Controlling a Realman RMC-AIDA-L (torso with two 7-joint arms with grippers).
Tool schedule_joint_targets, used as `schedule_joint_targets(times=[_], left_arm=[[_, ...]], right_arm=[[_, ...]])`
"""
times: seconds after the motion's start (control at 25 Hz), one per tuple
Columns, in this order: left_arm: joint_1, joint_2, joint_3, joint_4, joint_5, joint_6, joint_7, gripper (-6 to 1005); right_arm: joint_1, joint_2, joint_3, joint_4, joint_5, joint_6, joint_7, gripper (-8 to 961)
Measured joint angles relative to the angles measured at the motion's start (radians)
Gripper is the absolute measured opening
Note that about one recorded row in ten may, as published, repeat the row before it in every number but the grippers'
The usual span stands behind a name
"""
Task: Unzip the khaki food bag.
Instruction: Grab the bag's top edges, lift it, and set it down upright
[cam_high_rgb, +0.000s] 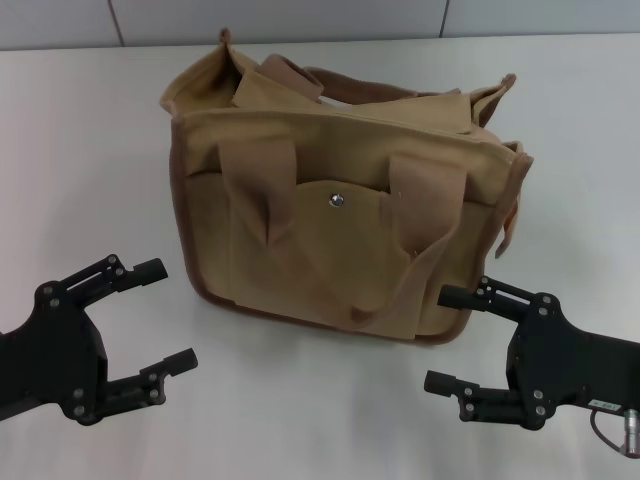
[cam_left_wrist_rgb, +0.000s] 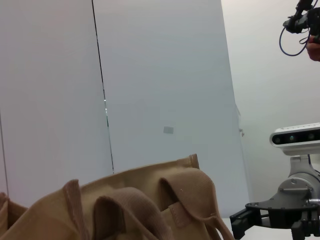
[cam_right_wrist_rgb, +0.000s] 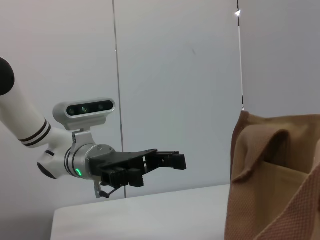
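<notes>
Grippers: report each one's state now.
Left tool: open, holding nothing, short of the khaki food bag.
Right tool: open, holding nothing.

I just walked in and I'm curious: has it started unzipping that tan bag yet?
Not yet, it seems. The khaki food bag stands upright on the table, untouched. The left gripper and right gripper are open and empty, near its front. Reaching and unzipping remain.

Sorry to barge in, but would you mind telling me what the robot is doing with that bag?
Nothing is being handled at this moment. The khaki bag stands upright on the white table, its front pocket snap facing the robot. The left gripper and the right gripper hover low in front of the bag, one off each front corner, both open and empty. Neither touches the bag, so the unzipping has not begun.
</notes>
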Motion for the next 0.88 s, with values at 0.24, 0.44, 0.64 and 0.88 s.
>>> schedule_joint_targets(times=[0.24,0.44,0.64,0.88], left_arm=[[0.001,-0.001,-0.001,0.0,0.003,-0.001,0.0,815],[0.003,-0.02,-0.088,-0.014,-0.012,-0.031,-0.005,807],[-0.009,-0.093,-0.241,-0.011,-0.01,-0.136,-0.035,793],[-0.077,-0.1,-0.231,-0.084,-0.011,-0.229,-0.036,776]], right_arm=[[0.0,0.0,-0.006,0.0,0.0,0.0,-0.001,827],[0.001,0.0,-0.001,0.0,0.0,0.0,-0.001,827],[0.001,0.0,-0.002,0.0,0.0,0.002,-0.001,827],[0.002,0.0,-0.005,-0.001,0.0,0.003,0.001,827]])
